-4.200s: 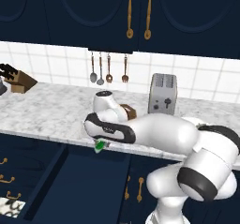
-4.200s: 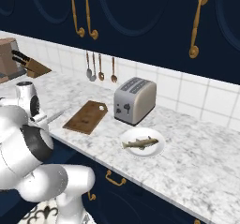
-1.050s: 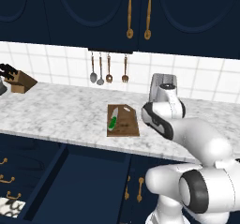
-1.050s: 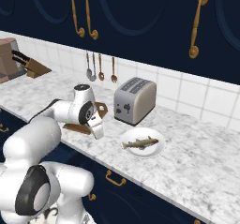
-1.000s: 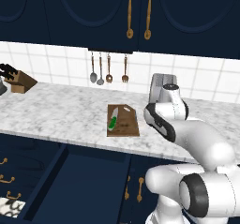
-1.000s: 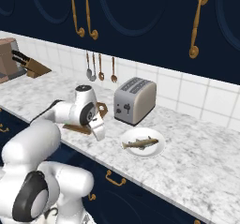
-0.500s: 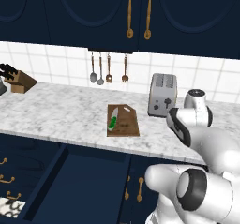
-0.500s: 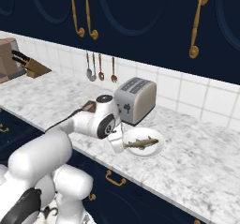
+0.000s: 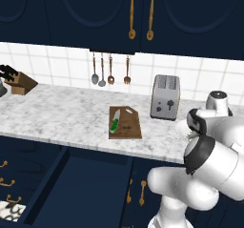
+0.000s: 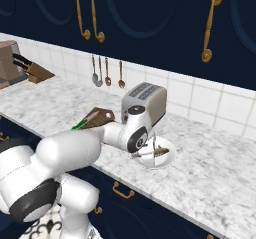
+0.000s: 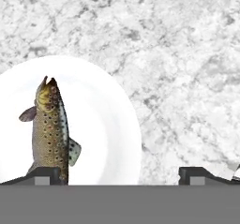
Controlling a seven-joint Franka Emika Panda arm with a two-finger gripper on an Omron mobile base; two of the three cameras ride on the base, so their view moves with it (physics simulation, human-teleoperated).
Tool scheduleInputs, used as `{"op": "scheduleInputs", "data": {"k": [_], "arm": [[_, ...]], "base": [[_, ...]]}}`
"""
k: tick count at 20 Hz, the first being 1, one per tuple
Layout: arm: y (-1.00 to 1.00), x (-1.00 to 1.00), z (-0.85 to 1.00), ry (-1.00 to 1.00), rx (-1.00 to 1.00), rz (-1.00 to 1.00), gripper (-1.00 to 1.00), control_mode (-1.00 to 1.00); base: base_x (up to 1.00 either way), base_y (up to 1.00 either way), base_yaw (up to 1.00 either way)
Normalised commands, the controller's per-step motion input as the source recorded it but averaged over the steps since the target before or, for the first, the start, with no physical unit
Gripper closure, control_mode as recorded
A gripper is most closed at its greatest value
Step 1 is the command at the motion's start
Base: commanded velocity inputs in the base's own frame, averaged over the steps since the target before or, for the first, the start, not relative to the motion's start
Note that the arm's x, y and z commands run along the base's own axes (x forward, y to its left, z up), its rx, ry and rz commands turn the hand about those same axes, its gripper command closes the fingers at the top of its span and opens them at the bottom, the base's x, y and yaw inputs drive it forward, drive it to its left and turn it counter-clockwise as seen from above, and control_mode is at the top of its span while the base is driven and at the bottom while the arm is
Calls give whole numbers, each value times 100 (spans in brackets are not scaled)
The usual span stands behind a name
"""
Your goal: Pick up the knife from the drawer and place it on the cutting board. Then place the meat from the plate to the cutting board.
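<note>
Speckled brown fish (image 11: 49, 134) lies on smooth round white plate (image 11: 110, 124)

Glossy white arm (image 10: 75, 148), dark joints

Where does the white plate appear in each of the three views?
Left base view: only its left edge is visible; the arm hides the rest.
Right base view: the plate is just right of centre, partly behind the wrist.
Hand view: at left, holding the fish.
Shared landmark: the toaster, behind the plate.
</note>
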Motion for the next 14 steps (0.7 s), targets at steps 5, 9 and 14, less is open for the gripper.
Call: {"op": "scheduleInputs", "data": {"k": [5, 9, 14], "arm": [[-18, 46, 0, 0, 3, -2, -100, -100], [-3, 32, -1, 0, 3, 0, -100, -100], [0, 20, -21, 0, 0, 0, -100, -100]], "base": [[0, 0, 0], [0, 0, 0], [0, 0, 0]]}}
